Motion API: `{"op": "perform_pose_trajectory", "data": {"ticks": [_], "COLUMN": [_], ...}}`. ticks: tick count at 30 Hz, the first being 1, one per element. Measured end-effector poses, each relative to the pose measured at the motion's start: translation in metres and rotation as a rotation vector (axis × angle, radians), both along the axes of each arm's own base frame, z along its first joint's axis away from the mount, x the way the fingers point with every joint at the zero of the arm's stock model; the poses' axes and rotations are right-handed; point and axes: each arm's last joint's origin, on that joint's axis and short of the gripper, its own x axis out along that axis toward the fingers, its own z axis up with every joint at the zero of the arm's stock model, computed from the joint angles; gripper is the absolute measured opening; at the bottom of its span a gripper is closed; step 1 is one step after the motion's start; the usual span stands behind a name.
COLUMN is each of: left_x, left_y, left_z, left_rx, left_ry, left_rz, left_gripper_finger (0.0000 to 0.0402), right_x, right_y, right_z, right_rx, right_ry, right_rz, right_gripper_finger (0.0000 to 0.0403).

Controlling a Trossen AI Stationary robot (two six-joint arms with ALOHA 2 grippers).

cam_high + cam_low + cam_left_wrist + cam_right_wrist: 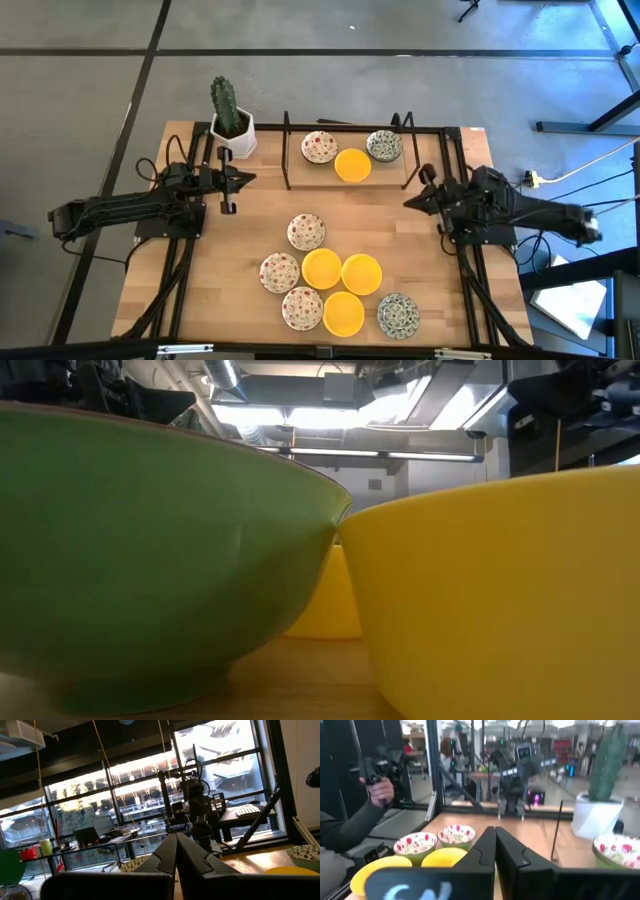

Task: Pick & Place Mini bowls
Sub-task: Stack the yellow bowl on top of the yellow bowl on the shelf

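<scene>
Several mini bowls sit on their bases in a cluster on the near half of the table: red-floral ones [306, 232], yellow ones [322, 268] and a grey-green one [398, 316]. Three more stand at the far edge: red-floral [319, 147], yellow [352, 165] and grey-green [384, 146]. My left gripper [248, 180] [176, 846] hovers shut over the left side, near the cactus pot. My right gripper [409, 202] [495, 840] hovers shut over the right side. Both point toward the table's middle and hold nothing.
A white cactus pot [232, 128] stands at the far left corner. A dark wire frame [288, 150] borders the three far bowls. Bare wood lies between the two bowl groups. In the right wrist view a person's hand [377, 785] holds a device beyond the table.
</scene>
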Motion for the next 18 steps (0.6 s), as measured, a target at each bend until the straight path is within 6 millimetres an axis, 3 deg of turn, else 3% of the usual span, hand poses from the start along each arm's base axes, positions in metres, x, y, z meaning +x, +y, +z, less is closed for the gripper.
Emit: {"op": "perform_pose_trajectory", "data": {"ticks": [6, 9, 13, 18], "left_x": [0.000, 0.000, 0.000, 0.000], "left_y": [0.000, 0.000, 0.000, 0.000], "left_z": [0.000, 0.000, 0.000, 0.000], "left_rx": [0.001, 0.002, 0.001, 0.000], "left_ry": [0.000, 0.000, 0.000, 0.000], "left_rz": [0.001, 0.000, 0.001, 0.001], "left_gripper_finger": [0.0005, 0.0003, 0.0007, 0.0007], "right_x": [0.034, 0.051, 0.077, 0.107], "right_y": [0.015, 0.029, 0.051, 0.073], "right_z": [0.010, 0.030, 0.050, 0.053], "right_rx": [-0.054, -0.058, -0.129, -0.185], "right_ry": [0.142, 0.217, 0.449, 0.728], "right_rz": [0.122, 0.187, 0.119, 0.041], "right_gripper_finger": [0.0004, 0.0004, 0.0005, 0.0033]}}
